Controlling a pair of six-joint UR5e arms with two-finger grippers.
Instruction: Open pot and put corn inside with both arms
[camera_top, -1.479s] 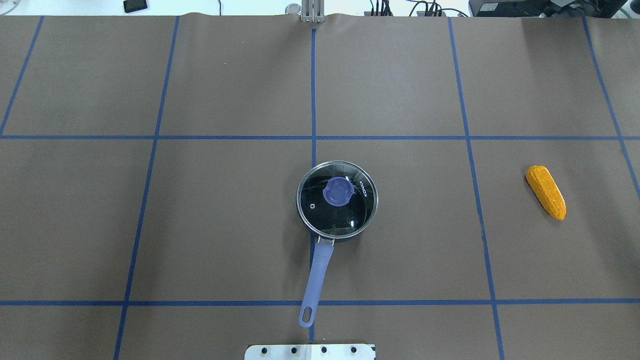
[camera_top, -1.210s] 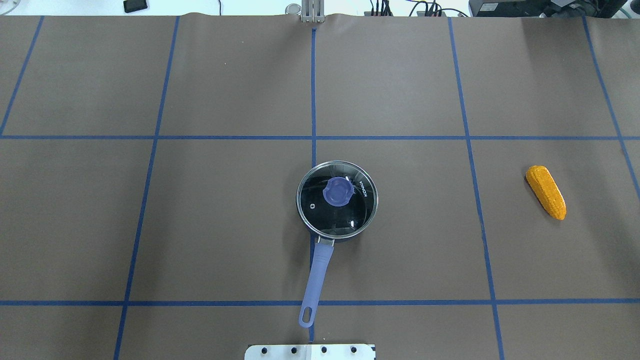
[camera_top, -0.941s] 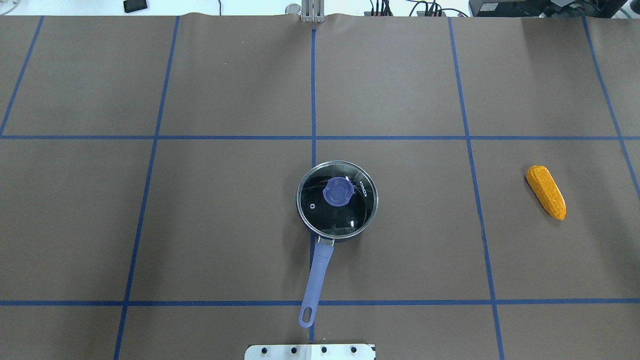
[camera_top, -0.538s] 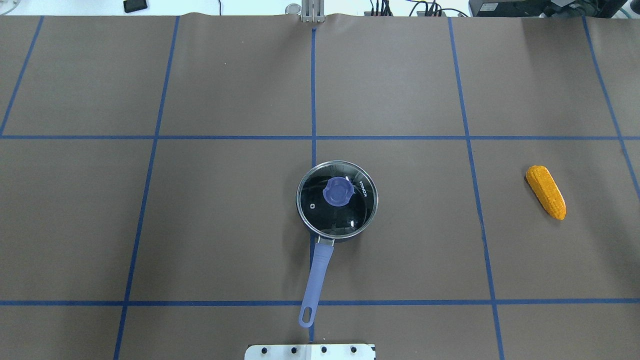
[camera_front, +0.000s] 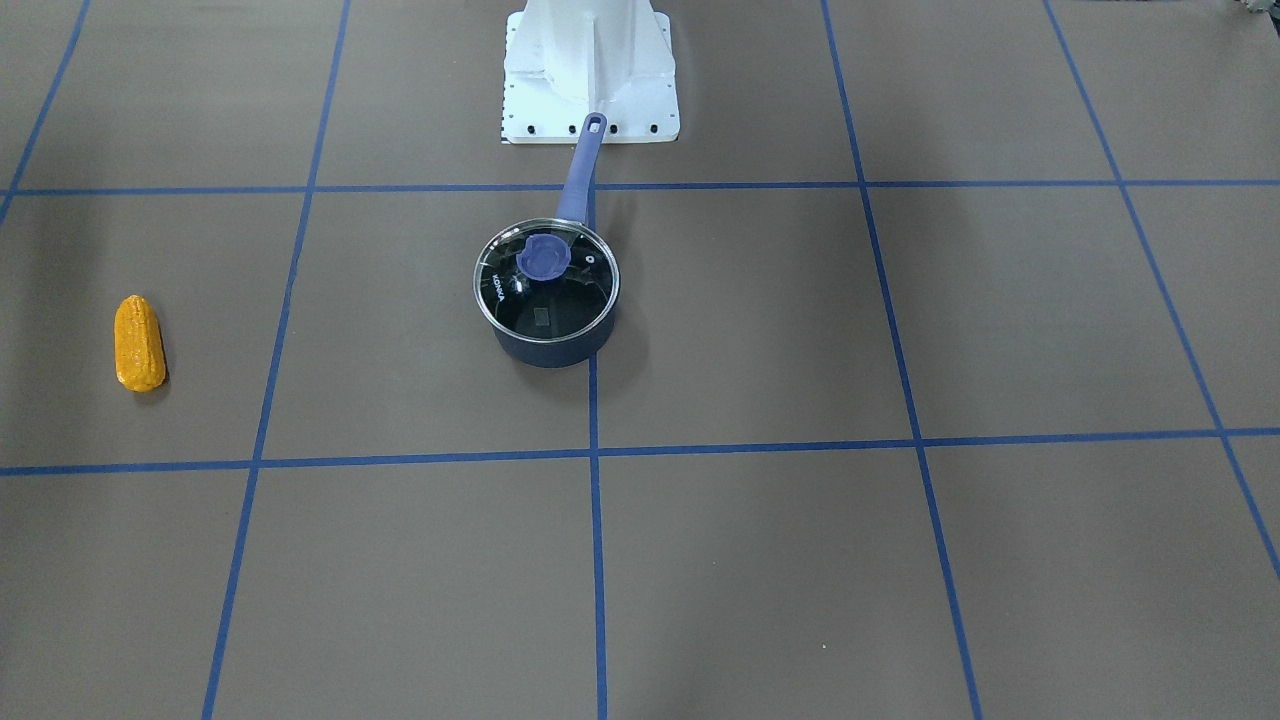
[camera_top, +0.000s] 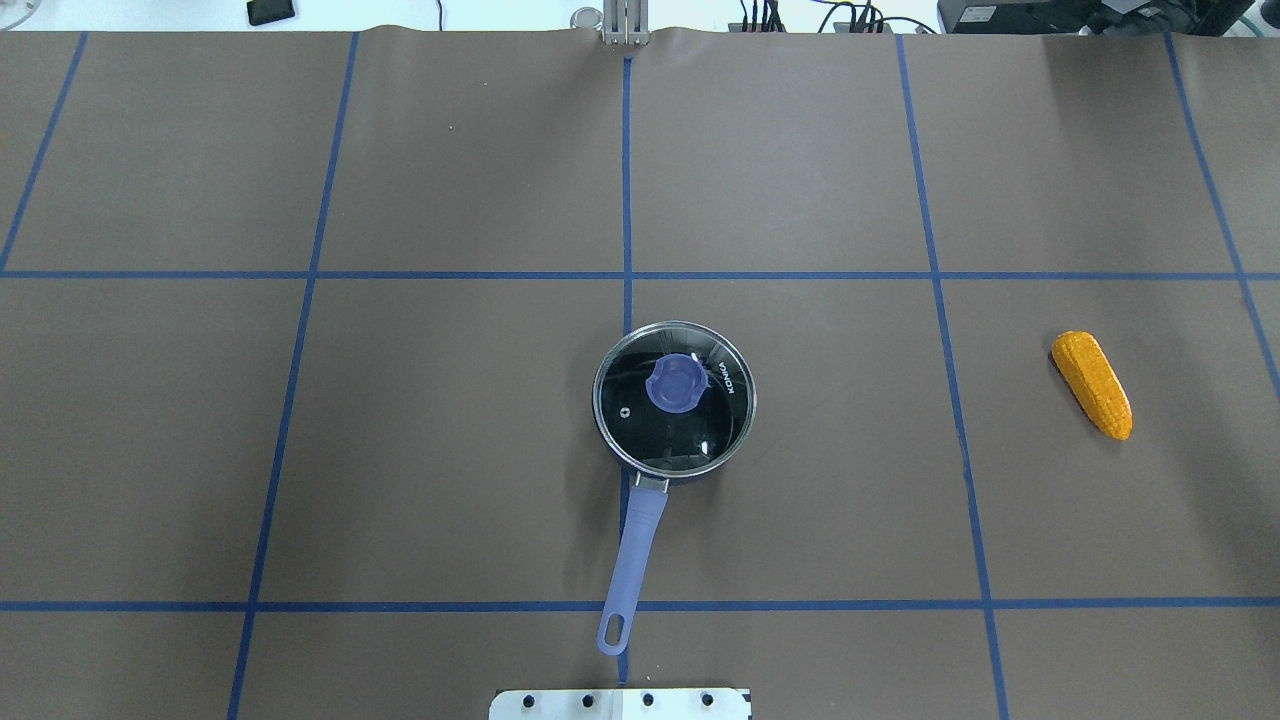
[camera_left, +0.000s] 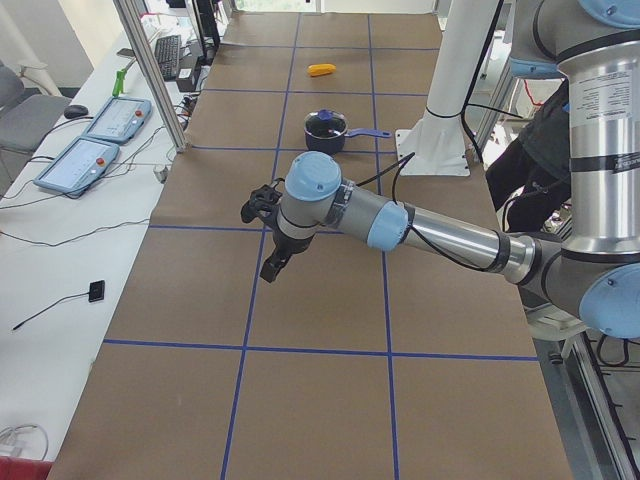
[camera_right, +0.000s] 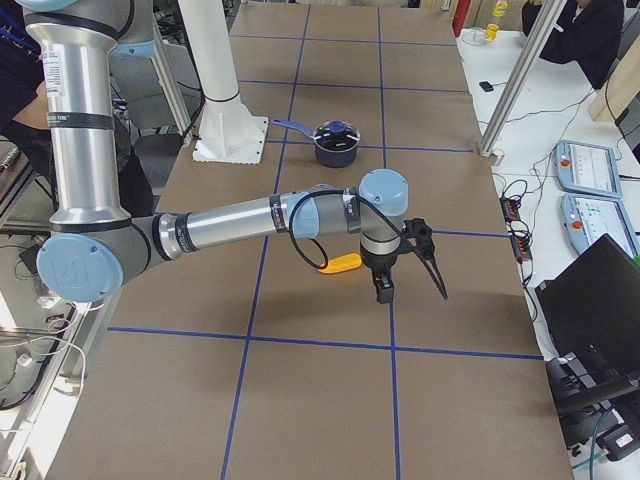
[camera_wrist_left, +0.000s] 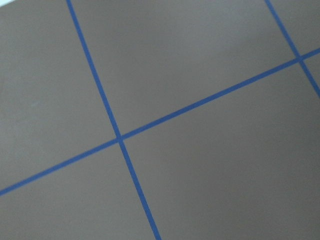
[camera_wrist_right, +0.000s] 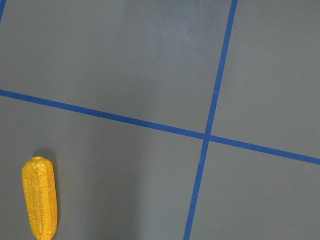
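Pot (camera_front: 552, 350) was noted near the middle of the table (camera_top: 400, 450), closed by its glass lid (camera_top: 692, 432), with the long handle (camera_top: 640, 540) pointed toward the robot base. Corn (camera_top: 1091, 384) was recorded lying flat, well apart from the pot, on the robot's right side.

Left gripper (camera_left: 268, 240) and right gripper (camera_right: 412, 285) were seen only in the side views, with the fingers of both wide open. Neither had hold of a task item: the lid sat on the pot and the corn lay on the table. The right gripper hung above the table close to the corn; the left hung over bare table, well short of the pot.

Handling, judged:
- The lid was taken as glass, hence slick and breakable. The blue knob (camera_top: 675, 384) was judged the only sound hold, to be lifted straight up.
- The pot was judged light enough to slide on the paper cover; it could be steadied at the handle.
- The corn was judged stiff, light and bumpy. A grip across its thick middle was preferred, as the tapered end could slip out or let it roll.
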